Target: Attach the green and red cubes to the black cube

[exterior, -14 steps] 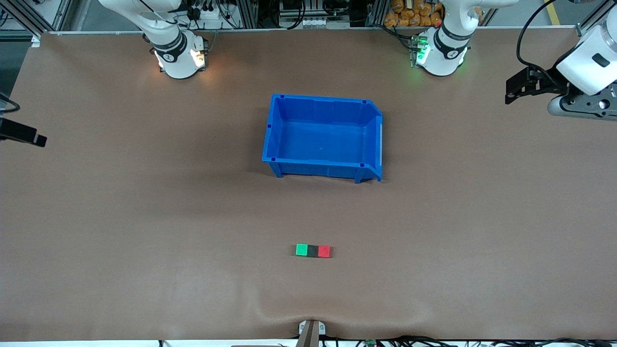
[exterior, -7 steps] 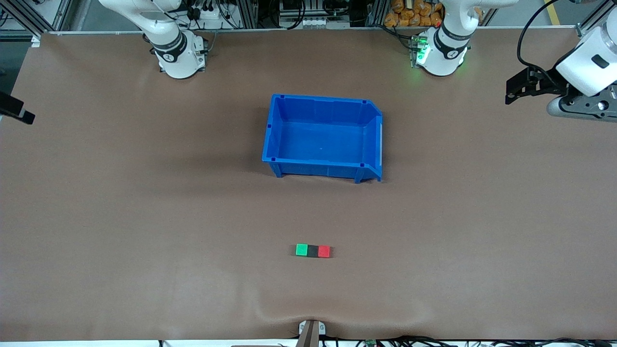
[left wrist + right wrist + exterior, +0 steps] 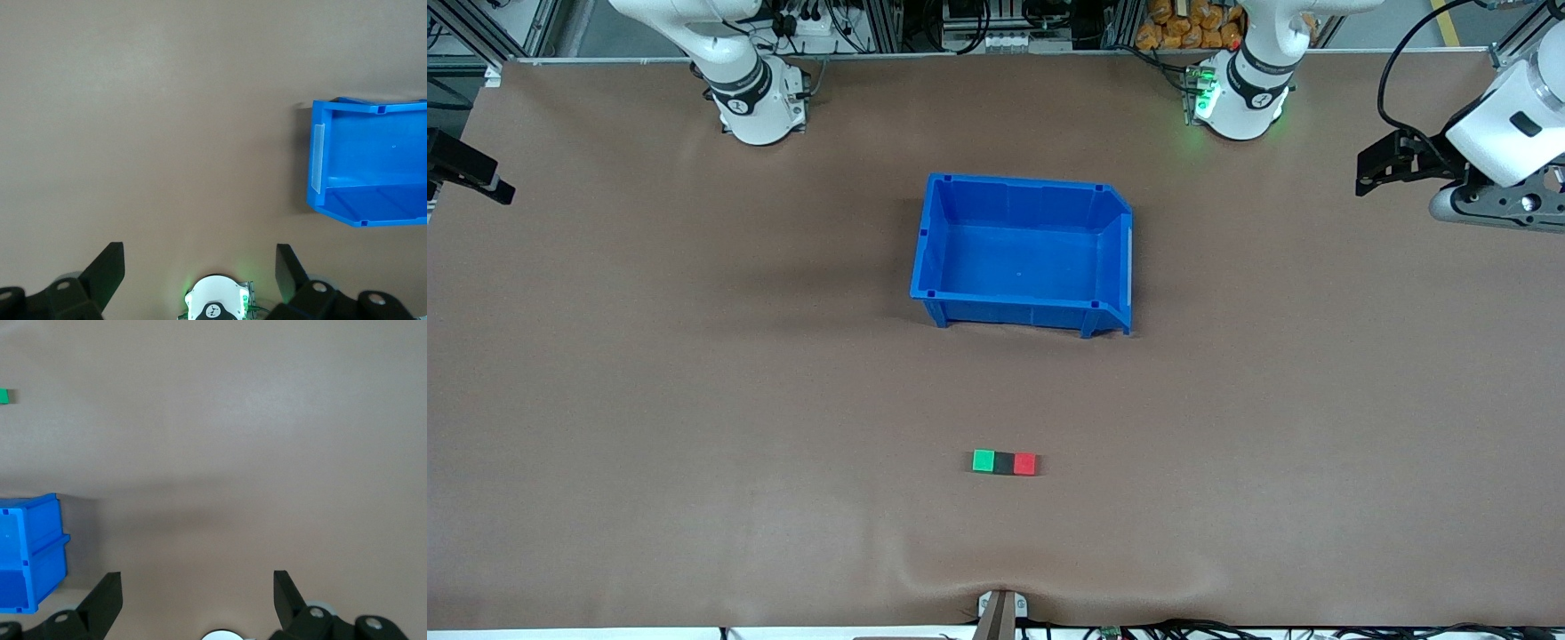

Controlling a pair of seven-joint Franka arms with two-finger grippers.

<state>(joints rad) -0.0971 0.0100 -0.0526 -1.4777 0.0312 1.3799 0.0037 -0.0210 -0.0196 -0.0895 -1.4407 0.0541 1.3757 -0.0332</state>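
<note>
Both grippers stand wide and hold nothing; our left gripper (image 3: 200,267) hangs over bare table at the left arm's end, its two dark fingers (image 3: 107,267) spread well apart in the left wrist view, and our right gripper (image 3: 197,590) hangs over the table at the right arm's end, fingers equally spread; in the front view we see the left gripper (image 3: 1374,169) whole, but the right one is cut off by the edge, so that only a dark piece of it shows there.

Nearest the front camera lie the three cubes in one row, touching: the green cube (image 3: 983,460) toward the right arm's end, the black cube (image 3: 1004,462) between, the red cube (image 3: 1024,463) toward the left arm's end; we cannot make out from these views whether they are joined or merely side by side; the right wrist view catches only a sliver of the green cube (image 3: 4,396) at its margin, and the other two fall outside it.

Farther from the camera, near the middle of the brown table (image 3: 694,400), stands the blue bin (image 3: 925,258), open-topped and bare inside; each wrist view cuts it off; a pale strip on its low open end (image 3: 319,157) may be a label, but we read no writing on it.

Farthest stand the two arm bases, the left one lit green (image 3: 1208,96); their small round marks are too small for us to read.
</note>
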